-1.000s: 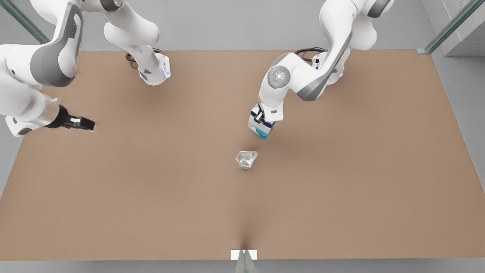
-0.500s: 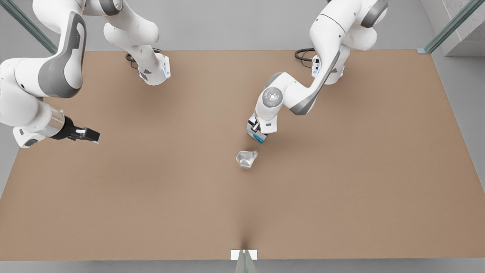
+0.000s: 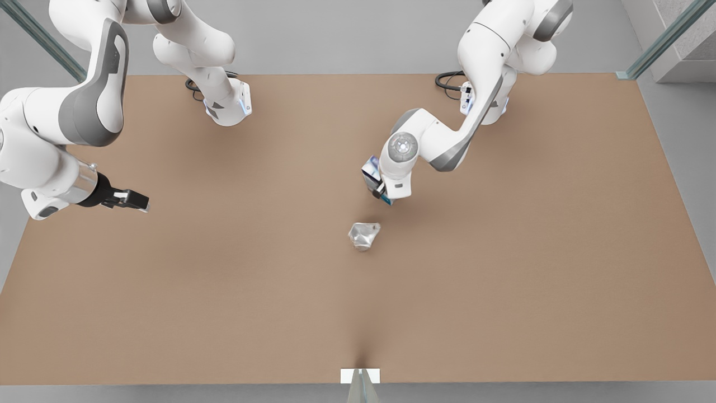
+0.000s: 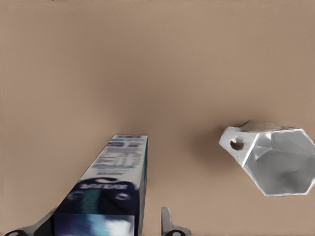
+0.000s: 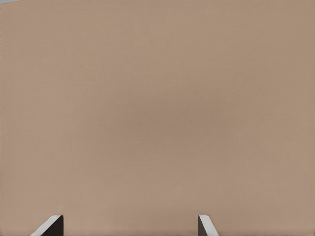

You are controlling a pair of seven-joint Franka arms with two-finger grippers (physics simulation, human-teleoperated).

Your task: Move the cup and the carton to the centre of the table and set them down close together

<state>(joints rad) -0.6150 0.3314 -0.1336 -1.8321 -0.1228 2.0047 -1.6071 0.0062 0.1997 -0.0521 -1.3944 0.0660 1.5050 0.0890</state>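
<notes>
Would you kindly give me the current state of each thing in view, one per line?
carton: loose between the left gripper's fingers, by the table centre.
cup: standing upright on the table, free, near the carton.
left gripper: open around the carton.
right gripper: open, empty, waiting at the front view's left.

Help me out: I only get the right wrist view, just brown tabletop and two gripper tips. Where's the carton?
Observer: The carton sits tilted between the fingers of the left gripper, near the middle of the table in the front view.
Operator: And the cup?
Observer: The cup stands on the table close to the carton, on the side nearer the front camera, not touching it.
Operator: Where's my own gripper?
Observer: The right gripper is open and waits near the front view's left edge, far from both.
</notes>
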